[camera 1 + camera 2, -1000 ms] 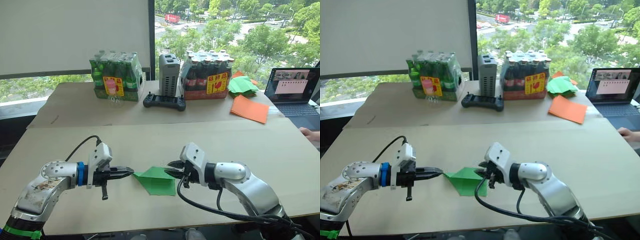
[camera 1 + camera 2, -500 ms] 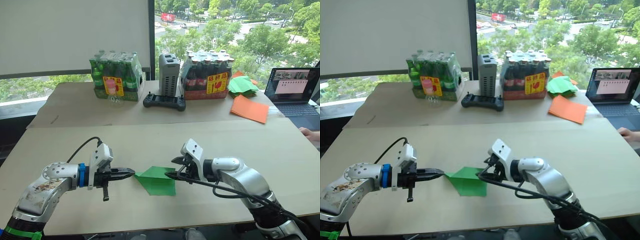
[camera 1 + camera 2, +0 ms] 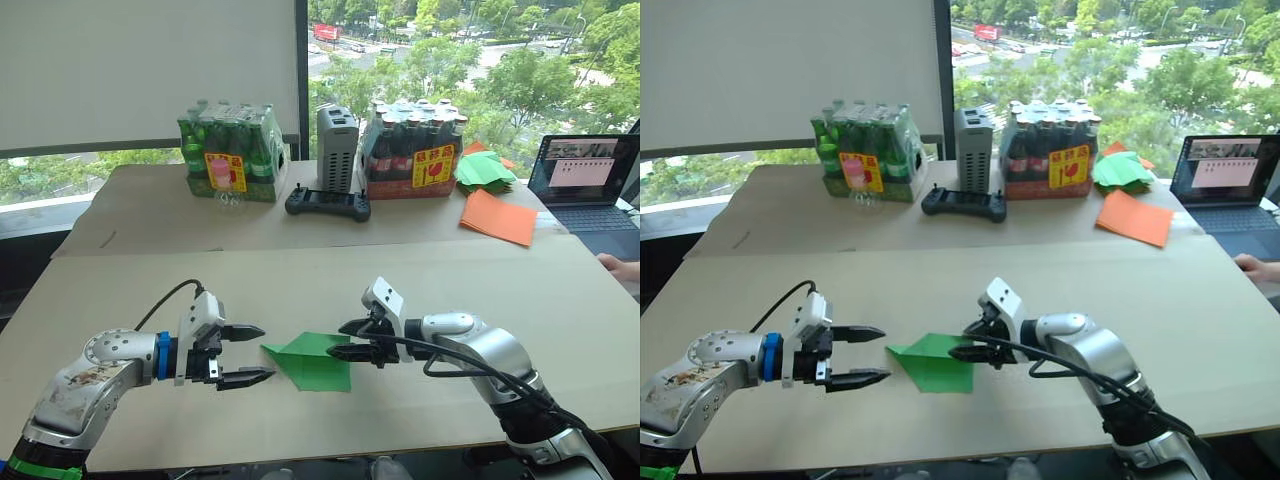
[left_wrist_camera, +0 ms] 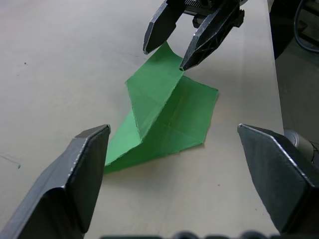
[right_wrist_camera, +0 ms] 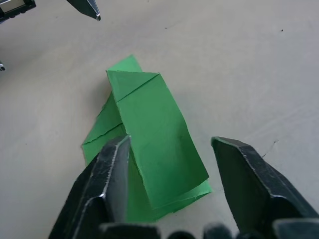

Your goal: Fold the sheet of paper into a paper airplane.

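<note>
The left claw (image 3: 245,353) is seen low over the worktop (image 3: 300,280), with its two black fingers spread wide apart, one above the other in the head views. Nothing is held between them. Just beside its fingertips, toward the right, the sheet of paper (image 3: 312,360) lies flat on the worktop, between the two claws. The pointed corner of the sheet is turned toward the left claw and is close to the lower fingertip, but no contact can be seen.

The paper is bright green and thin. It is folded into a pointed wedge: one narrow tip on the left and a wider, straight end on the right. A raised flap with a clear crease runs along the far side of it, and the layers under the flap are seen as overlapping edges in the right wrist view.

The right claw (image 3: 348,340) is placed at the right end of the sheet, with its fingers also spread. In the left wrist view the raised edge of the flap reaches up to the gap between these two fingertips, and one fingertip seems to touch it; it cannot be told whether the paper is pressed.
</note>
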Action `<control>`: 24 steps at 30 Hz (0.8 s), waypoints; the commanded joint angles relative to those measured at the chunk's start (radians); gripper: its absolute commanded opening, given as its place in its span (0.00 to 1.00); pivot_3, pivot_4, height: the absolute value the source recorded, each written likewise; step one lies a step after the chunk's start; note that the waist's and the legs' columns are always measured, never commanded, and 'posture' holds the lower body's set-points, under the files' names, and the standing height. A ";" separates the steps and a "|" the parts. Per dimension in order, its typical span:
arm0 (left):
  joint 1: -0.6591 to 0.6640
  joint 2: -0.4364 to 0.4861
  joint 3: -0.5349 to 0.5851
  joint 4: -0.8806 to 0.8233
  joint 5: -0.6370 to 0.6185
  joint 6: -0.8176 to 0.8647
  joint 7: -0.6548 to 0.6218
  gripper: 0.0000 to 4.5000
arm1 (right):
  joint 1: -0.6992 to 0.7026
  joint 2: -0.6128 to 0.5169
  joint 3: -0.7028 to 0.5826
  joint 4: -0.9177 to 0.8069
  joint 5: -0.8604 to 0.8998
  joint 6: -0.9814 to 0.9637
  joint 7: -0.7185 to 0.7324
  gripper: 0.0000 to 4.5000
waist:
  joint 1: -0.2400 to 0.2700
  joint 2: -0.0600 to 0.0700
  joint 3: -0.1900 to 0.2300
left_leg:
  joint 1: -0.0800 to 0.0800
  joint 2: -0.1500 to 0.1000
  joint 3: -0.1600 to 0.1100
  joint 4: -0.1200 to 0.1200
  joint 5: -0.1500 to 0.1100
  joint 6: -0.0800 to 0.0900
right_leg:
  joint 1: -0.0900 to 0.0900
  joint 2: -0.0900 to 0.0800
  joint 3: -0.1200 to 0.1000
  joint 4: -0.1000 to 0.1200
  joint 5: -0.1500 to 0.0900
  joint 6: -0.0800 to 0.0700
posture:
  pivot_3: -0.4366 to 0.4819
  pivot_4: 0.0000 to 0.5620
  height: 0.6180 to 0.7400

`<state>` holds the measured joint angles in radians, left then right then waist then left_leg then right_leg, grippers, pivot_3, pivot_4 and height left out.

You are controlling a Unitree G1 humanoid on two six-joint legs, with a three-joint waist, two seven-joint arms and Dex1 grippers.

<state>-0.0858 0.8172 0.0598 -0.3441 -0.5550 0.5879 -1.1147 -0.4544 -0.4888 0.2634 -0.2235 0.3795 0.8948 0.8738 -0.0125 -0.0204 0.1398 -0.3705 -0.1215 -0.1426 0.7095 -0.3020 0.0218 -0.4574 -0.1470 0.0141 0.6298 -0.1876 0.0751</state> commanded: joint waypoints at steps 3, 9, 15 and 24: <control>-0.001 0.006 0.025 -0.031 -0.020 -0.016 -0.001 1.00 | 0.001 0.004 -0.005 -0.015 0.019 -0.053 0.024 0.17 | 0.000 0.000 0.000 | 0.000 0.000 0.000 0.000 0.000 0.000 | 0.000 0.000 0.000 0.000 0.000 0.000 | 0.48 0.27 0.64; -0.016 0.002 0.030 -0.024 -0.030 -0.010 0.002 1.00 | 0.016 -0.006 0.012 -0.028 -0.004 -0.091 0.025 0.01 | 0.000 0.000 0.000 | 0.000 0.000 0.000 0.000 0.000 0.000 | 0.000 0.000 0.000 0.000 0.000 0.000 | 0.48 0.27 0.64; -0.055 -0.012 0.036 -0.008 -0.054 0.012 0.025 1.00 | 0.006 0.020 -0.027 -0.079 -0.069 -0.293 -0.044 0.01 | 0.000 0.000 0.000 | 0.000 0.000 0.000 0.000 0.000 0.000 | 0.000 0.000 0.000 0.000 0.000 0.000 | 0.48 0.27 0.64; -0.109 -0.010 0.053 0.042 -0.101 0.052 0.029 1.00 | 0.064 -0.039 0.066 -0.143 -0.485 -0.928 -0.198 0.01 | 0.000 0.000 0.000 | 0.000 0.000 0.000 0.000 0.000 -0.001 | -0.001 0.000 0.000 0.000 0.000 0.000 | 0.48 0.27 0.64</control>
<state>-0.1878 0.7959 0.0888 -0.2946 -0.6324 0.6381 -1.0749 -0.4044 -0.5215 0.3018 -0.3461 -0.0210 0.0859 0.7095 -0.0127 -0.0203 0.1399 -0.3704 -0.1218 -0.1420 0.7095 -0.3017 0.0204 -0.4581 -0.1467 0.0138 0.6303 -0.1877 0.0754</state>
